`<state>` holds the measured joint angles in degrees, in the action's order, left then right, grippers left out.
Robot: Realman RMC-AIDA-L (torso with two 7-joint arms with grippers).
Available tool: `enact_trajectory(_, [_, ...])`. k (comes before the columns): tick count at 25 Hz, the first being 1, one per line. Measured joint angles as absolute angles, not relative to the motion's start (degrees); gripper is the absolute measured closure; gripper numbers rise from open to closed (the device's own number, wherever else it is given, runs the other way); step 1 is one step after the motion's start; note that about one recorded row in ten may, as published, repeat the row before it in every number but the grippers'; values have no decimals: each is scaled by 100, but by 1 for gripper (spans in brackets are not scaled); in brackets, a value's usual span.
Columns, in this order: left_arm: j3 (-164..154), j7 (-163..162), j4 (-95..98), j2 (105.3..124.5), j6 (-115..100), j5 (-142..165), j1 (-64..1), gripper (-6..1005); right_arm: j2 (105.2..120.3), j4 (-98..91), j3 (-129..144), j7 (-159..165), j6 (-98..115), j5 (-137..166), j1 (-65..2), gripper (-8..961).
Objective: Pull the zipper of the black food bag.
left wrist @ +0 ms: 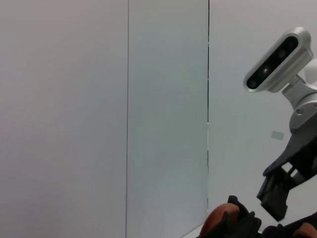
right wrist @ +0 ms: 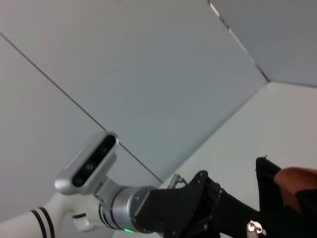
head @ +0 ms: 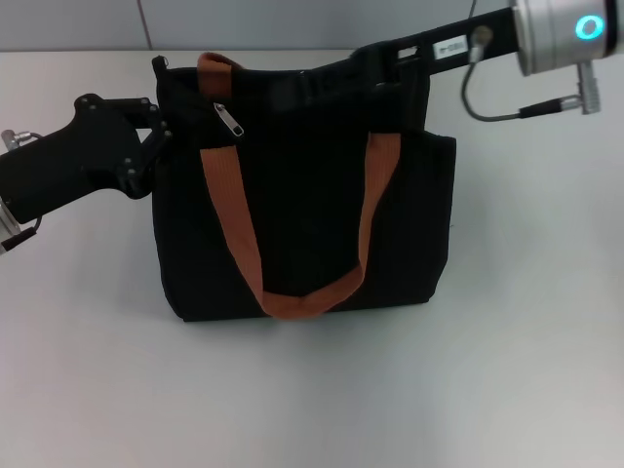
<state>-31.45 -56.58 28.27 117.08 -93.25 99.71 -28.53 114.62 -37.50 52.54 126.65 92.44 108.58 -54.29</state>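
Observation:
The black food bag point(head: 302, 224) stands upright in the middle of the white table, with two orange-brown straps point(head: 292, 297). The silver zipper pull point(head: 229, 122) hangs free near the left end of the top zip line; it also shows in the right wrist view point(right wrist: 255, 228). My left gripper point(head: 164, 135) is at the bag's upper left corner, shut on the bag's side edge. My right gripper point(head: 317, 86) reaches in from the upper right and lies over the bag's top opening, to the right of the zipper pull and apart from it.
The white table point(head: 526, 341) surrounds the bag. A grey wall point(head: 292, 24) runs behind the table's far edge. The right arm's silver wrist and cable point(head: 546, 58) hang to the right of the bag.

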Motion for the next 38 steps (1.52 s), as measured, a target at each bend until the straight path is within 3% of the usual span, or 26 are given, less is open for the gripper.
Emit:
enact_trajectory(9, [-3147, -5671, 2830, 11707, -9346, 9973, -2871, 969, 11507, -3736, 5519, 12938, 8968, 10921, -5646, 606])
enact_trajectory(38, [-3147, -5696, 2830, 11694, -9455, 9975, -2859, 955, 11825, -3747, 6486, 13151, 7899, 11185, -5956, 605])
